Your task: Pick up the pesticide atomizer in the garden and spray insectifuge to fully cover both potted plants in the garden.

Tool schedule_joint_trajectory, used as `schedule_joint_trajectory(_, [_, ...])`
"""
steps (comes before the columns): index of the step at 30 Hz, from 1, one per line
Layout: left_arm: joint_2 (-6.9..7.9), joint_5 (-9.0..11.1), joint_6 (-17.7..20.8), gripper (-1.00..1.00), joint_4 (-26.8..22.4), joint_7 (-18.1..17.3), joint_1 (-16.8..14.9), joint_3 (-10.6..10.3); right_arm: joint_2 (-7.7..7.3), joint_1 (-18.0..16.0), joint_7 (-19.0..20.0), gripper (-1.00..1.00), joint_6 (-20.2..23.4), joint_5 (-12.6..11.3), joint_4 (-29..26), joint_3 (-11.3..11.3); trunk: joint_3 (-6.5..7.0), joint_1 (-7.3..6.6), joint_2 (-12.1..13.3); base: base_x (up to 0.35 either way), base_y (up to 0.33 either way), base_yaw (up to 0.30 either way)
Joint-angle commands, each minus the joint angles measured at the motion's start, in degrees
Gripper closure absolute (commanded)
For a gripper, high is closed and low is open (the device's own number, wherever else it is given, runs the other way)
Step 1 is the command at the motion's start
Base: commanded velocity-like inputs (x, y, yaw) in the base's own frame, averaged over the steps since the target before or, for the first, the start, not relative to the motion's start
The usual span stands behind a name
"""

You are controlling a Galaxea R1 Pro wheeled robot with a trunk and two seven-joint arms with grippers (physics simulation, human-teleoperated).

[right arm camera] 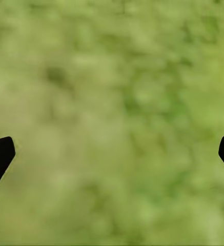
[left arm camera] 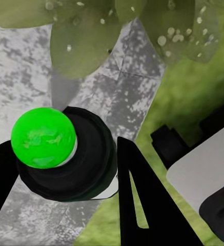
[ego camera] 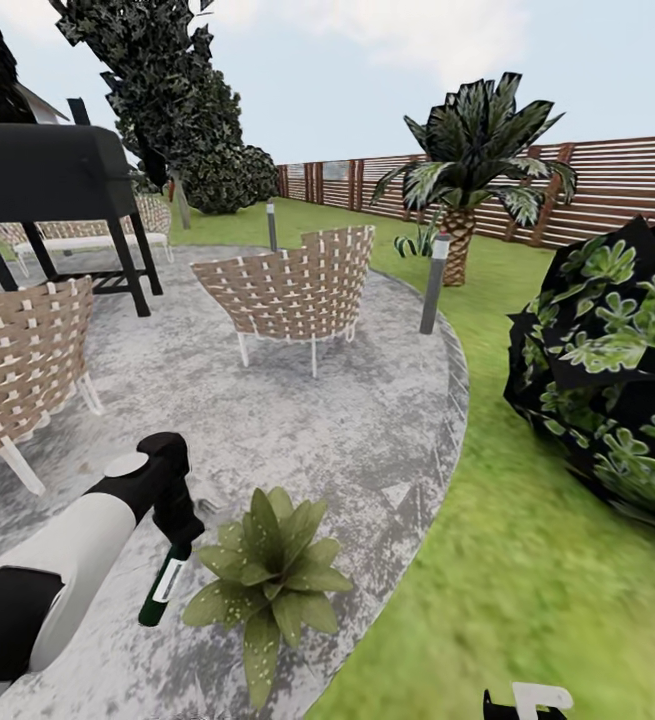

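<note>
My left gripper (ego camera: 174,535) is shut on the pesticide atomizer (ego camera: 161,588), a slim dark green cylinder with a white label that hangs downward over the grey paved patio (ego camera: 367,440). In the left wrist view the atomizer (left arm camera: 65,159) appears end-on as a black round body with a bright green ball, between the dark fingers (left arm camera: 137,200). A potted plant (ego camera: 267,575), a low rosette of pointed green leaves, stands just to the right of the atomizer; its leaves (left arm camera: 86,36) are speckled with pale drops. My right gripper (right arm camera: 112,154) is open over the garden lawn (right arm camera: 117,87).
Wicker chairs (ego camera: 292,290) (ego camera: 17,365) and a black grill (ego camera: 52,185) stand on the patio. Grey bollard lamps (ego camera: 434,285) (ego camera: 272,225) line its rim. A broad-leaved bush (ego camera: 607,370) is at the right, and a palm (ego camera: 467,170) stands before the wooden fence (ego camera: 617,185).
</note>
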Motion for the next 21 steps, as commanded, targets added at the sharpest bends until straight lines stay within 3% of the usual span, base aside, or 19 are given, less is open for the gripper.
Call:
schedule_joint_trajectory(1, [-0.01, -0.3, 0.7, 1.0, -0.1, -0.6, -0.2, -0.2, -0.01, 0.0, -0.3, -1.0, -0.2, 0.6, 0.1, -0.3, -0.05, -0.01, 0.0, 0.0, 0.0, 0.279])
schedule_joint_trajectory(9, [-0.48, -0.4, 0.9, 1.0, -0.3, -0.6, -0.8, -0.3, -0.01, 0.0, -0.3, -1.0, -0.2, 0.6, 0.1, -0.3, -0.05, -0.01, 0.0, 0.096, -0.069, 0.236])
schedule_joint_trajectory(16, [-0.63, -0.5, 0.9, 1.0, -0.3, -0.6, -0.8, -0.5, -0.11, 0.0, -0.3, -1.0, -0.2, 0.6, 0.1, -0.4, -0.05, -0.01, 0.0, 0.028, -0.281, 0.006])
schedule_joint_trajectory(21, [-0.69, -0.5, 0.9, 1.0, -0.3, -0.6, -0.8, -0.5, -0.03, 0.0, -0.3, -1.0, -0.2, 0.6, 0.1, -0.3, -0.05, -0.01, 0.0, 0.0, -0.292, 0.217])
